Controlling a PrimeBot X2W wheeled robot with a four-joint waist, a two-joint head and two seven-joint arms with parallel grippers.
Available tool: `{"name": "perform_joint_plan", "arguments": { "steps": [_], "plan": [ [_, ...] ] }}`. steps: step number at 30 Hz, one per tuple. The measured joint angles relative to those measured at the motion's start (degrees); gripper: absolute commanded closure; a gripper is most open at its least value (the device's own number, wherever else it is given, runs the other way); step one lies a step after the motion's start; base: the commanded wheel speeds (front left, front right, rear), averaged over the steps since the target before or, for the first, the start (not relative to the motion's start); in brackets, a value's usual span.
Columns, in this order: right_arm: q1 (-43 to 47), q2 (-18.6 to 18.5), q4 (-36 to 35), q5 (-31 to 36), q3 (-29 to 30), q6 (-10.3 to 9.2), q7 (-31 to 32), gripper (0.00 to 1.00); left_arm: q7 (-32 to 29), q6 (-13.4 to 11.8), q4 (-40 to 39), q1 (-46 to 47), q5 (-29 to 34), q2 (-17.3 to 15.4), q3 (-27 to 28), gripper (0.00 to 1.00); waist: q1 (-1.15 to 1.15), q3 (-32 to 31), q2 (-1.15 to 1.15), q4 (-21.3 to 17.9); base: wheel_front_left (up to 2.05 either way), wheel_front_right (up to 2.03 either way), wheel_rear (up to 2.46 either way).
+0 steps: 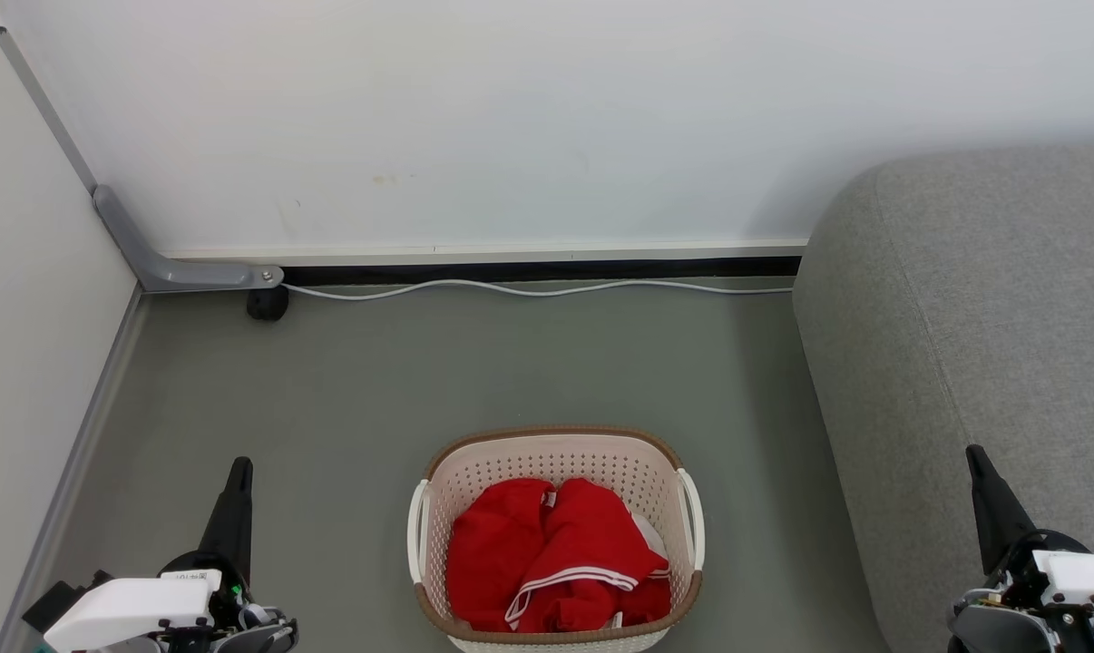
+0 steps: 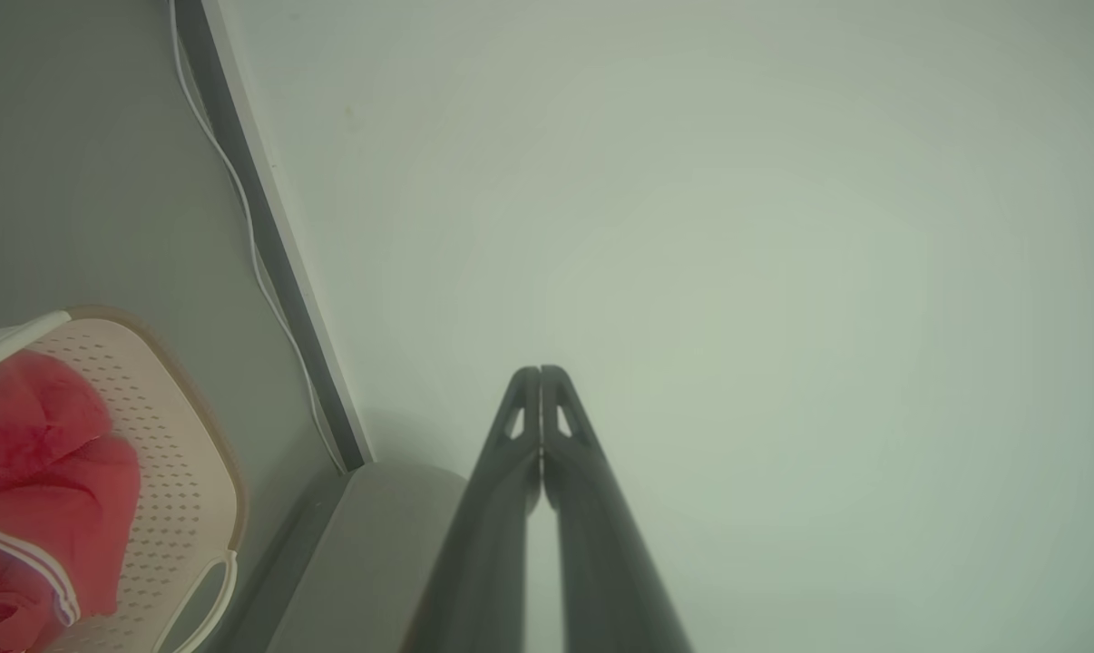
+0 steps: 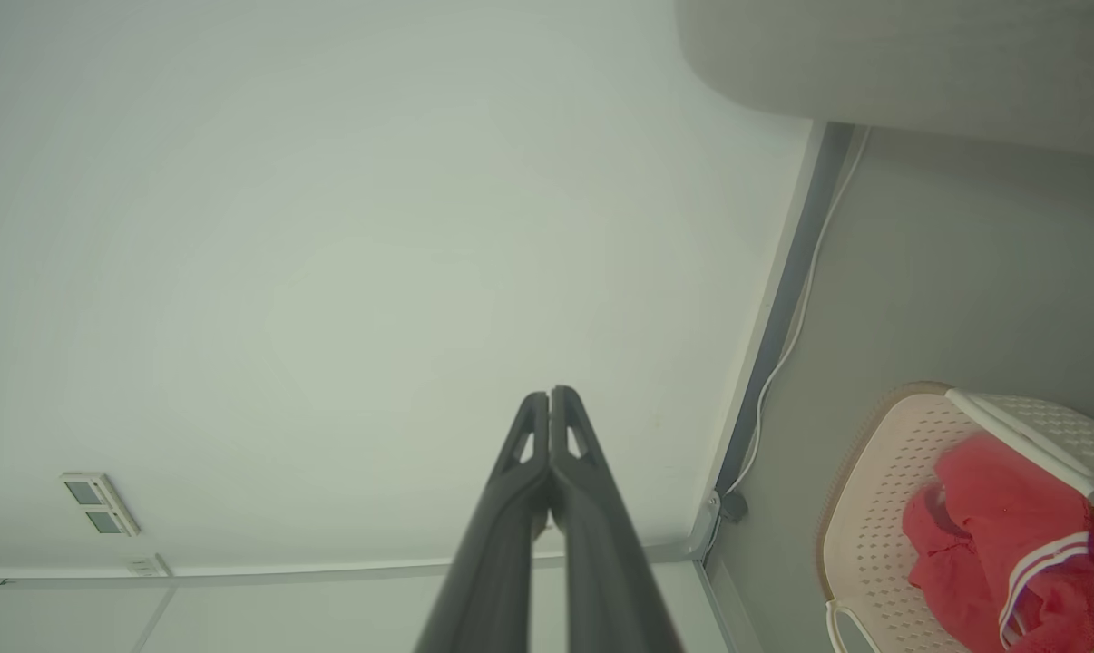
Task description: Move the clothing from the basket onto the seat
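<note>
The red clothing [image 1: 556, 553] lies crumpled inside the basket [image 1: 556, 432], which stands on the grey floor [image 1: 420, 381] at the lower middle of the head view. A white stripe trim shows on the front fold. The seat [image 1: 982, 326] takes up the right side of that view, near the basket but apart from it. The left tool [image 1: 239, 472] is at the lower left, well apart from the basket, its two fingers pressed together into one dark point and holding nothing. The right tool [image 1: 976, 458] is at the lower right, in front of the seat, likewise closed and empty. In each wrist view the fingers meet at their tips against the pale wall [image 1: 511, 118]. The basket and clothing sit at the lower left of the left wrist view and the lower right of the right wrist view. A white cable [image 1: 529, 288] runs along the foot of the wall, across the upper middle of the head view.
</note>
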State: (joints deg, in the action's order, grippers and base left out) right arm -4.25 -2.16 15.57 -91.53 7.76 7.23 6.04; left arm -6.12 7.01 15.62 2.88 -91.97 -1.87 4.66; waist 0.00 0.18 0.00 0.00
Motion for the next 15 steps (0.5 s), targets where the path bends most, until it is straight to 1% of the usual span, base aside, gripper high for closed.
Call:
{"name": "perform_joint_plan", "arguments": {
  "steps": [15],
  "plan": [
    [0.0, 0.0, 0.0, 0.0, 0.0, 0.0, 0.0, 1.0, 0.0, 0.0, 0.0, 0.0, 0.0, 0.0, 0.0, 1.0, 0.0, 0.0, 0.0, 0.0, 0.0, 0.0, 0.0]
  ]
}}
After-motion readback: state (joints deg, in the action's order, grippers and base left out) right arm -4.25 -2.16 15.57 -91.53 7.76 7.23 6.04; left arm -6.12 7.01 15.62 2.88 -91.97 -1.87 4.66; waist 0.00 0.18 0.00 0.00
